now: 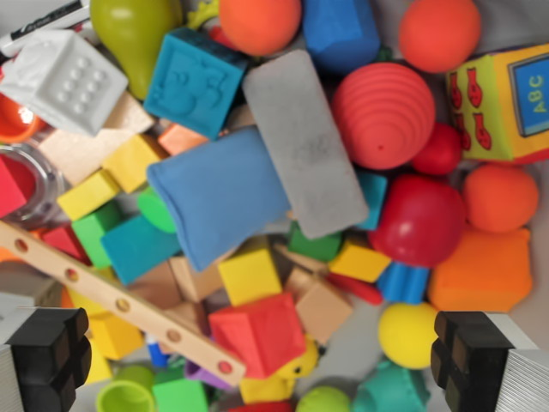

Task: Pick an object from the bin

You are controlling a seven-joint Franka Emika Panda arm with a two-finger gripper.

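The wrist view looks straight down into a bin crowded with toys. A grey foam block (304, 142) lies across a blue cloth pouch (219, 193) in the middle. A red ribbed ball (383, 114) sits to the right of them, a teal embossed cube (196, 81) and a white die (62, 81) to the upper left. Lower down lie a red block (257, 330), a yellow cube (250, 275) and a holed wooden strip (120, 305). My gripper (262, 356) is open above the pile, its black fingertips (47, 352) at the bottom corners, holding nothing.
Orange balls (439, 33), a red ball (418, 221), a yellow ball (407, 333), an orange block (480, 270) and a yellow ABC cube (506, 103) crowd the right. A green pear (133, 34), a clear jar (26, 176) and small coloured cubes fill the left.
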